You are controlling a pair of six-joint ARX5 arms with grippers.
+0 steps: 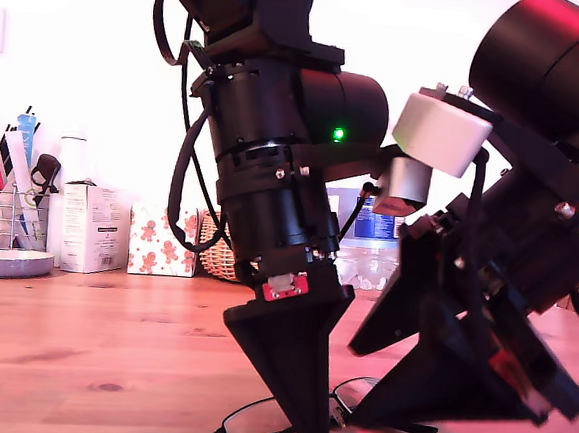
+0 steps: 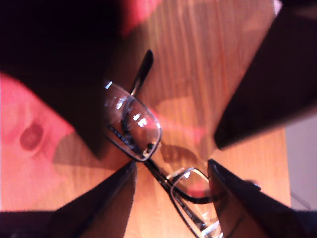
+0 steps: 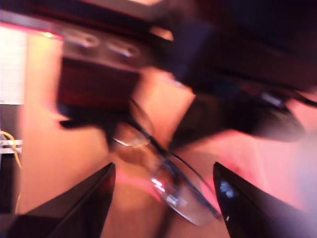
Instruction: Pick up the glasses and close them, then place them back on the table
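reddish wood counter (image 1: 78, 350), my first hand (image 2: 171, 171) and my second hand (image 3: 163, 181) both low over it, the first partly open and the second spread wide, both holding nothing, glasses (image 1: 283, 427) lying flat on the counter between each hand's fingers, second wrist view pretty blurry

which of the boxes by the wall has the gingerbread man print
The shorter box, standing between the plain white carton and the wicker basket in the exterior view. It is covered in small gingerbread figures; the taller carton beside it is white with only small dark print.

Second wrist view motion-blurred; glasses (image 3: 166, 181) smeared. Exterior view: glasses (image 1: 263, 425) partly hidden behind claw, cut by bottom edge.
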